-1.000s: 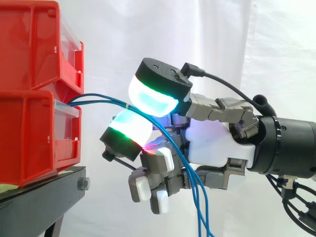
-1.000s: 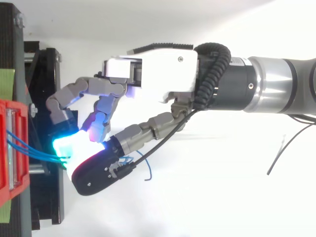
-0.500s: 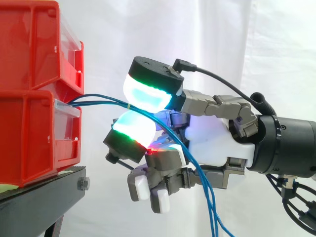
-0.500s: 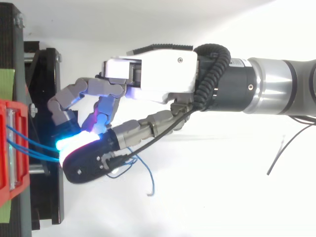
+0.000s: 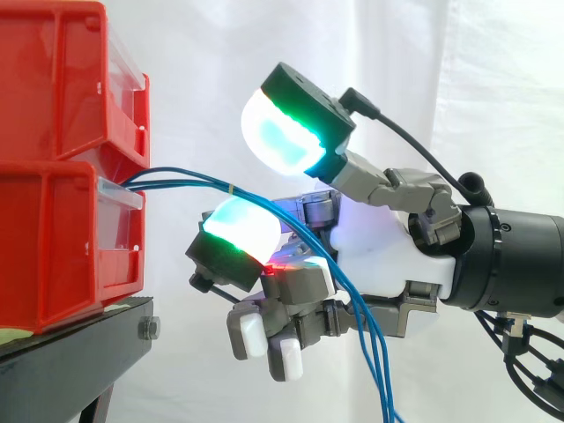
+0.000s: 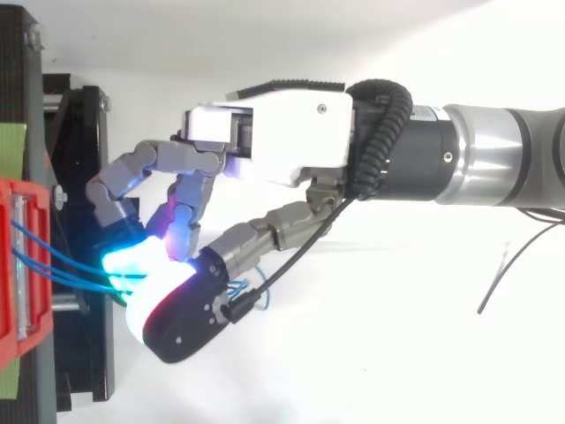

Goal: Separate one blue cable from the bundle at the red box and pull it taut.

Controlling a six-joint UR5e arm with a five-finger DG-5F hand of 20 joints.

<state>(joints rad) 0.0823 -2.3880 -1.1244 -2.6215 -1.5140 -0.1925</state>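
At the left, two stacked red bins sit on the black stand [image 5: 84, 339], the lower red box [image 5: 53, 238] with its front just short of the stand's edge that faces the arm. The blue cables [image 5: 185, 181] leave the front of that box close together, which puts the bundle where the arm can get at it. They run rightward in a shallow arc, not yet straight. Further right they cross the top of one glowing fingertip pad [image 5: 238, 231] and then drop steeply past the palm to the bottom of the side view, hanging slack. The hand [image 5: 379, 256] is released: its upper pad [image 5: 282, 132] stands raised and clearly apart from the cables, so nothing is pinched and all the strands rest together on the lower pad. My reading is that the raised pad leaves a gap for picking out one strand. From above, the pads hover just off the stand's edge with the cables [image 6: 53, 265] leading into them.
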